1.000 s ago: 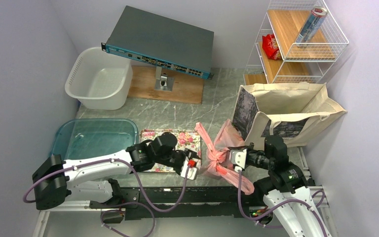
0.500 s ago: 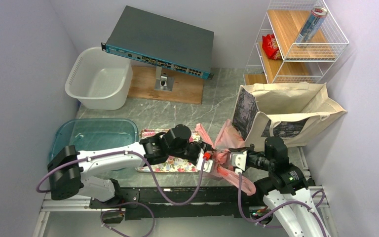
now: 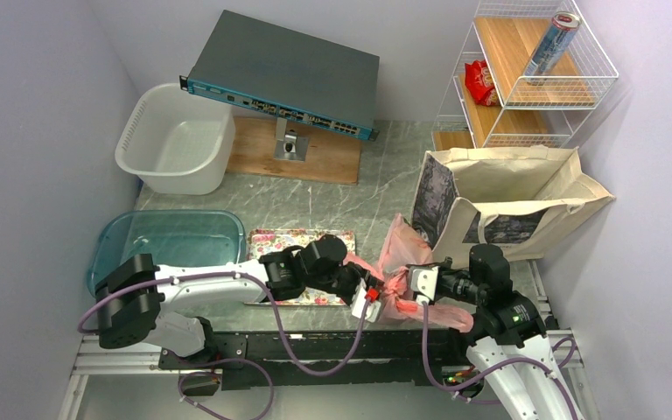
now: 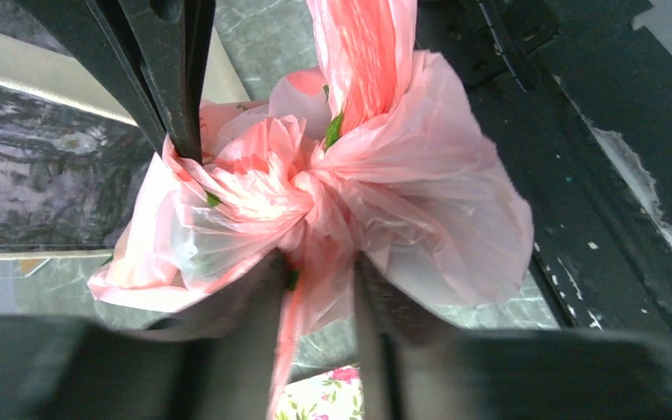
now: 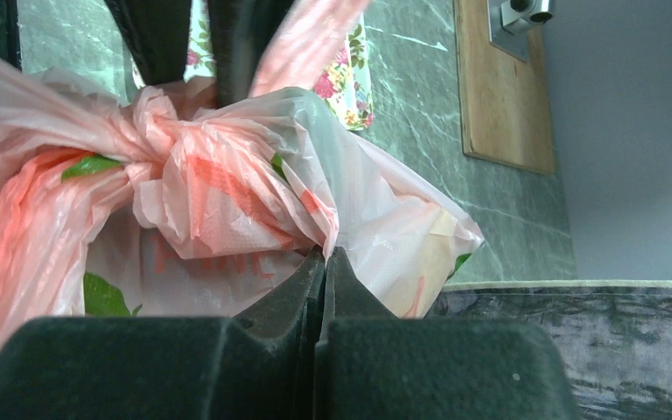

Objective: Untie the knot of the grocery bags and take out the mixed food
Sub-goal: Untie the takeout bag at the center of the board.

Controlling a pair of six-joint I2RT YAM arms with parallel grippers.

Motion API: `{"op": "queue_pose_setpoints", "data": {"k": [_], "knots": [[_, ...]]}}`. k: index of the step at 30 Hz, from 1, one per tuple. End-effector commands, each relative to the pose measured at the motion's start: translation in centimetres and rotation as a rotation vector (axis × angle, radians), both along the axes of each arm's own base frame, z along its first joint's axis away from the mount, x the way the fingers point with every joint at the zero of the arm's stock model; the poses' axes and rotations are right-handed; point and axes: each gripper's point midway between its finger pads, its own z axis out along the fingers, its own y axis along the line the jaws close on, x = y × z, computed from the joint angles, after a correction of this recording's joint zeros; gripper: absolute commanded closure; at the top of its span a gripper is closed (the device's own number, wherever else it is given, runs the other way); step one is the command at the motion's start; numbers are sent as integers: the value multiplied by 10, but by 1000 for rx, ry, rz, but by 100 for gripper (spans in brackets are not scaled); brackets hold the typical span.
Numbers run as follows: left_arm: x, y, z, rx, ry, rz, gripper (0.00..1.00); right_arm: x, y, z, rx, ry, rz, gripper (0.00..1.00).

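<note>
Untying is starting: right claw (image 5: 324, 262) is pinching the pink bag (image 4: 437, 201), left claw (image 4: 315, 271) is closing on the knot (image 4: 302, 206), probably needing a clamp-and-pull.

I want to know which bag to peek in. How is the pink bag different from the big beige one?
The pink bag is thin, see-through plastic; the beige tote is cloth with a dark printed side. The pink bag is smaller, the beige tote bigger. The pink bag is tied shut in a knot; the beige tote stands open at the top. Both are bags at the right side of the grey table.
</note>
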Motion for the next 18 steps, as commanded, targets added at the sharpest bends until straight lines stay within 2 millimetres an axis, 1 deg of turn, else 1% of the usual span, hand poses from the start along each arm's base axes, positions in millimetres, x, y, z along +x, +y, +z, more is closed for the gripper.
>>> {"op": "queue_pose_setpoints", "data": {"k": [1, 3, 5, 6, 10, 12, 13, 15, 16, 18], "knots": [[-9, -4, 2, -51, -42, 1, 77, 11, -5, 1, -2, -11, -57, 100], [-15, 0, 0, -51, -42, -7, 71, 9, -5, 0, 0, -8, -53, 100], [-14, 0, 0, -68, -62, 6, 59, 9, -4, 0, 2, -8, -49, 100], [-13, -1, 3, -85, -74, 18, 56, 9, -4, 0, 0, -8, -50, 100], [-19, -4, 12, -134, -116, 27, 54, 10, -5, -2, -7, -5, -51, 100], [-21, -5, 13, -141, -123, 33, 52, 10, -5, -2, -10, -10, -47, 100], [-20, -5, 12, -144, -133, 39, 48, 10, -5, -2, -11, -11, -47, 100], [-17, -7, 14, -158, -134, 62, 33, 10, -4, -2, -10, -10, -45, 100], [-16, -9, 12, -151, -132, 62, 31, 10, -4, -2, -10, -6, -43, 100], [-18, -11, 11, -148, -125, 37, 31, 9, -3, -2, -8, -1, -40, 100]]}}
